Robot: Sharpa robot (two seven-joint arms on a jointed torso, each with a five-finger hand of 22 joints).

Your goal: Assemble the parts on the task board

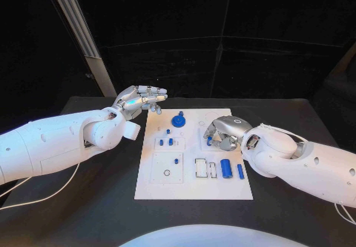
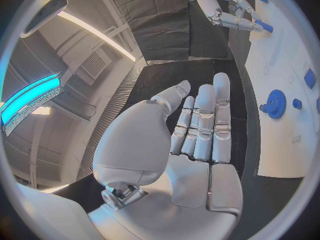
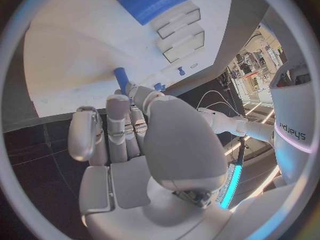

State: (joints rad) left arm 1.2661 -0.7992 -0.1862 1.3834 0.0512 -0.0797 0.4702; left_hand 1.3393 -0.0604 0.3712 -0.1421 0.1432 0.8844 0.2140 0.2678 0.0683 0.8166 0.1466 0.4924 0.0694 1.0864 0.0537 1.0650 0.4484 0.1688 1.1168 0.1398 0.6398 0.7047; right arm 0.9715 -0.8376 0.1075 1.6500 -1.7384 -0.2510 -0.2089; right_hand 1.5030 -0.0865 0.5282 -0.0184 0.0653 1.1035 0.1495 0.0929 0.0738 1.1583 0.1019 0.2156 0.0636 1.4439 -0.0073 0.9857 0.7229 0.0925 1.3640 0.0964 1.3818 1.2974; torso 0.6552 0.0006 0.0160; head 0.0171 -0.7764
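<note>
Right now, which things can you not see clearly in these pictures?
- Head view: the right hand covers part of the task board; whatever its fingers touch is hidden.
- Right wrist view: a small blue part at its fingertips; grip cannot be judged.
- Left wrist view: the blue gear sits near the rim, teeth unclear.

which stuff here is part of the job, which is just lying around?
Job:
task board
blue gear
large blue cylinder
slim blue peg
right hand, above the board

Lying about:
white cable
black table
</note>
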